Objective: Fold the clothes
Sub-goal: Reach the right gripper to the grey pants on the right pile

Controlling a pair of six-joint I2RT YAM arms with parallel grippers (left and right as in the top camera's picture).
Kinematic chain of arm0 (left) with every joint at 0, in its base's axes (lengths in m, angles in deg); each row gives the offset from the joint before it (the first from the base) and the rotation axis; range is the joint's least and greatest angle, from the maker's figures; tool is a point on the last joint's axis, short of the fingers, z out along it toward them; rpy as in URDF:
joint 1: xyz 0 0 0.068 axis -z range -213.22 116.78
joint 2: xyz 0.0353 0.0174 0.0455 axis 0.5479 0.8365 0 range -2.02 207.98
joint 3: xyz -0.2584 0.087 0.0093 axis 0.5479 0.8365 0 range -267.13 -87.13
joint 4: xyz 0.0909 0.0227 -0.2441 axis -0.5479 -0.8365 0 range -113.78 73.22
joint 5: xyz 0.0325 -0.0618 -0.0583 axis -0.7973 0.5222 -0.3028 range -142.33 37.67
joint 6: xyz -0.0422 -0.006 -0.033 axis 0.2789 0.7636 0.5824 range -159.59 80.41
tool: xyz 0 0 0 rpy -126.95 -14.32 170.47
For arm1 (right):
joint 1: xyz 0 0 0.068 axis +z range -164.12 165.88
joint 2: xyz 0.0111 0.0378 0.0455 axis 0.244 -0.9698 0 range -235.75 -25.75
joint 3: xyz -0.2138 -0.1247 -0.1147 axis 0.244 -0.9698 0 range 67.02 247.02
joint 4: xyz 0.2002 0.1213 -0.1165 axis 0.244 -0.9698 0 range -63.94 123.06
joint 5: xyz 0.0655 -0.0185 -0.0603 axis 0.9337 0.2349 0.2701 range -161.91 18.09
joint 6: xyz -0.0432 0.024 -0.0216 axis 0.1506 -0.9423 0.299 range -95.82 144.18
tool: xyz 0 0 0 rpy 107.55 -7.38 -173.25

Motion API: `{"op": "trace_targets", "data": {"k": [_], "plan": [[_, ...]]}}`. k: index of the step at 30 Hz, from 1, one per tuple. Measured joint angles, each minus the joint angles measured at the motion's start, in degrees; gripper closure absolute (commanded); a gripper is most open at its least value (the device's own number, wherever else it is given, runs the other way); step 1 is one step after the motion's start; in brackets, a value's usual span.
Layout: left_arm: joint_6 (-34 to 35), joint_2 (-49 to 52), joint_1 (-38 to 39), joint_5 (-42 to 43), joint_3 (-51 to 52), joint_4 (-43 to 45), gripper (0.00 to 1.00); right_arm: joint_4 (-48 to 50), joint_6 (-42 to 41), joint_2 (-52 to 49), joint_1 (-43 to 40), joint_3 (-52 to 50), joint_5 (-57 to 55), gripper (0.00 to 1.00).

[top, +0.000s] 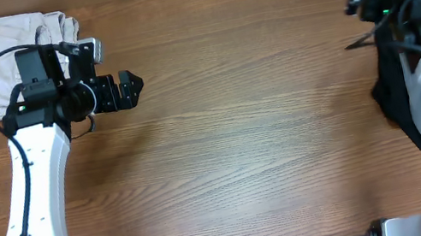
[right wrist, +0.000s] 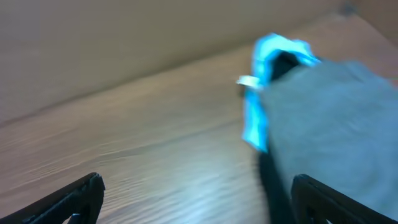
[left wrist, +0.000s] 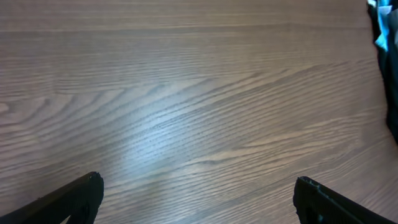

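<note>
Left tool (left wrist: 198, 183): released, its two fingers spread wide with only bare wood grain between them, hovering over the bench (top: 264, 126) and pointing toward its middle. Right tool (right wrist: 198, 180): likewise released, fingers wide apart and nothing held, at the far right corner of the bench. Just ahead of the right tool, in its blurred wrist view, lie the grey clothes (right wrist: 336, 124), bunched in a heap at the right end of the bench, with a strip of light-blue cloth (right wrist: 255, 118) along their left edge and black fabric beneath. From overhead, a black garment (top: 390, 99) shows under the right arm. A pale beige garment (top: 9, 58) rests folded at the far left corner, behind the left arm.
</note>
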Motion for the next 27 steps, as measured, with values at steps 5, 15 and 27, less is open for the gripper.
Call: {"op": "trace_targets", "data": {"k": [5, 15, 27], "plan": [[0.0, 0.2, 0.0, 0.0, 0.0, 1.8, 0.0, -2.2, 2.3, -3.0, -9.8, 0.0, 0.1, 0.0], [0.0, 0.2, 0.2, 0.0, 0.0, 2.3, 0.0, -6.8, 5.5, -12.6, -11.8, 0.1, -0.6, 0.0], [1.1, 0.2, 0.2, 0.0, 0.0, 2.6, 0.0, -3.4, 4.7, -22.9, -11.8, 0.1, -2.1, 0.04]]}}
